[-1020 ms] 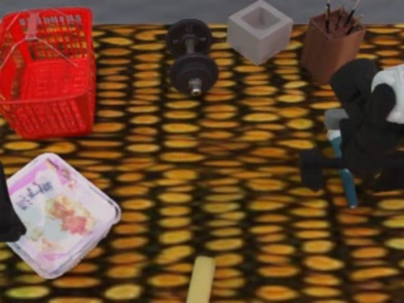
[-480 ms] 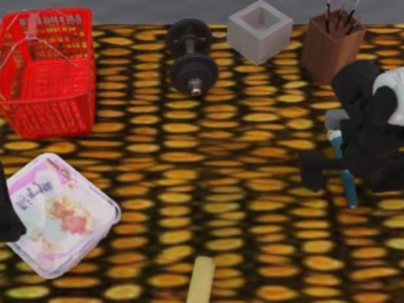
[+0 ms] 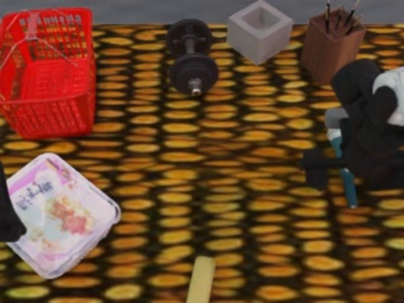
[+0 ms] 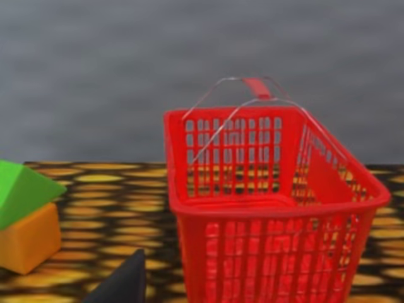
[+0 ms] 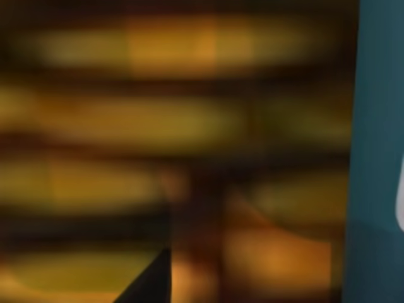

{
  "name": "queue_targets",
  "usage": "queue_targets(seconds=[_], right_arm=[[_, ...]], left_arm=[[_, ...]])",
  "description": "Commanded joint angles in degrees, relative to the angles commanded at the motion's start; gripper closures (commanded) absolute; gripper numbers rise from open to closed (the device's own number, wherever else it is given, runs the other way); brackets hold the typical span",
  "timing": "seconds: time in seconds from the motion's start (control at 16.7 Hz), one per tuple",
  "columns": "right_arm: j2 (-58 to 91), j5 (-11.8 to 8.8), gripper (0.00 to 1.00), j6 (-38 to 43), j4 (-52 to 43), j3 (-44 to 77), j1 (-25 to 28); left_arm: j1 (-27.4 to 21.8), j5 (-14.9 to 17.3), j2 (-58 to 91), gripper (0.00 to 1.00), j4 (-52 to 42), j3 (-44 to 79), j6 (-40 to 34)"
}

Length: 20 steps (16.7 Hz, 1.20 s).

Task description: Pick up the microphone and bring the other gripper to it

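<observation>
The teal microphone (image 3: 348,189) lies on the table near the right edge, its grey-white head (image 3: 334,118) pointing to the back. My right gripper (image 3: 339,165) is down over its handle and open. One dark finger (image 3: 314,167) stands left of the handle, apart from it; the other is hidden under the arm. The right wrist view shows the teal handle (image 5: 375,151) with a white mark at the picture's edge, and one dark fingertip (image 5: 158,274) away from it. My left gripper (image 3: 5,211) is parked at the left edge; one fingertip (image 4: 126,281) shows in its wrist view.
At the back stand a red basket (image 3: 47,69), a black dumbbell (image 3: 192,57), a grey square box (image 3: 259,28) and a brown pen holder (image 3: 329,47). A white printed pack (image 3: 57,214) lies front left, a pale yellow stick (image 3: 201,281) at the front edge. A green and orange block (image 4: 25,214) stands beside the basket (image 4: 271,208).
The right gripper's visible finger has crept a little to the right, toward the microphone's handle. The microphone and the left arm have not moved.
</observation>
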Motion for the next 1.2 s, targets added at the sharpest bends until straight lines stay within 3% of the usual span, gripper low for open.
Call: queue_targets(seconds=[0.18,0.24,0.84,1.02,1.2], right_arm=[[0.0,0.0,0.98,0.0,0.0,0.0,0.0],[0.0,0.0,1.00,0.0,0.0,0.0,0.0],[-3.8,0.8,1.00,-0.8,-0.9,1.4,0.1],[-4.9,-1.4,1.00,-2.1,4.5,0.4,0.2],[-7.1,-5.1,1.00,-4.3,14.5,-1.9,0.1]], left_arm=[[0.0,0.0,0.0,0.00,0.0,0.0,0.0],[0.0,0.0,0.0,0.00,0.0,0.0,0.0],[0.0,0.0,0.0,0.00,0.0,0.0,0.0],[0.0,0.0,0.0,0.00,0.0,0.0,0.0],[0.0,0.0,0.0,0.00,0.0,0.0,0.0]])
